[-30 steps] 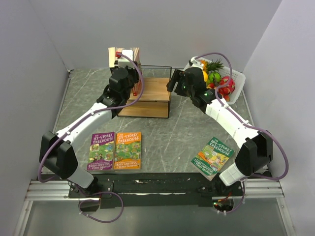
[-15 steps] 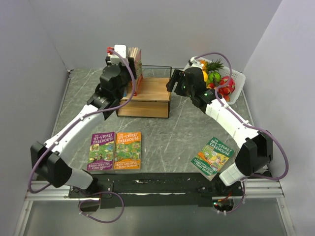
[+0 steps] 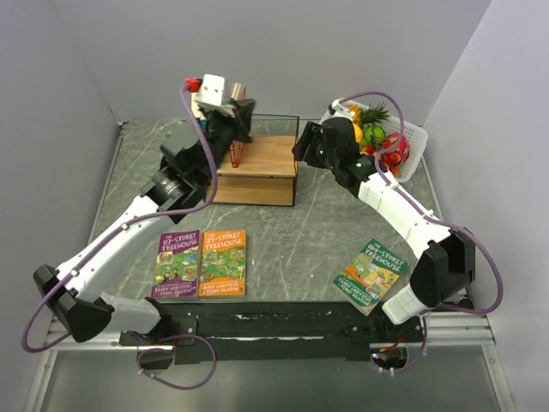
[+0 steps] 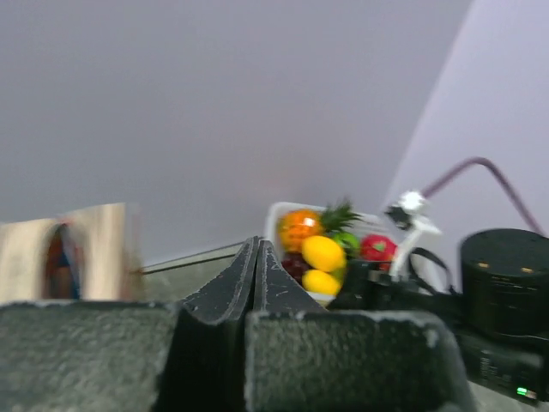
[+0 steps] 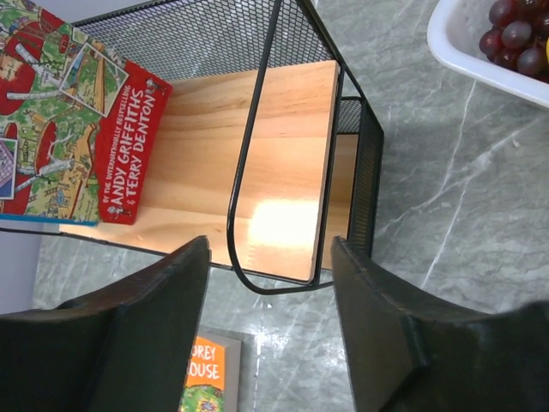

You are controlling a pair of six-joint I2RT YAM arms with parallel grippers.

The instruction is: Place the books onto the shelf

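On the table lie a purple book [image 3: 176, 262], an orange book [image 3: 223, 262] and a green book [image 3: 371, 273]. A red book [image 5: 77, 120] stands at the left end of the shelf [image 3: 262, 167], a wooden board in black wire. My left gripper [image 3: 240, 116] hangs raised above that end; in the left wrist view the left gripper [image 4: 256, 249] has its jaws pressed together with nothing between them. My right gripper [image 3: 302, 142] is at the shelf's right end. In the right wrist view the right gripper [image 5: 270, 249] is open, with the shelf's wire end loop [image 5: 274, 215] between its fingers, untouched.
A white fruit basket [image 3: 412, 142] stands at the back right, close behind my right arm. In the left wrist view the fruit basket [image 4: 276, 215] and right arm [image 4: 506, 300] lie ahead. Grey walls close in the back and both sides.
My left arm rose and swung right from the shelf's left end, and its jaws closed empty. The right gripper's fingers narrowed slightly; that arm stayed put.
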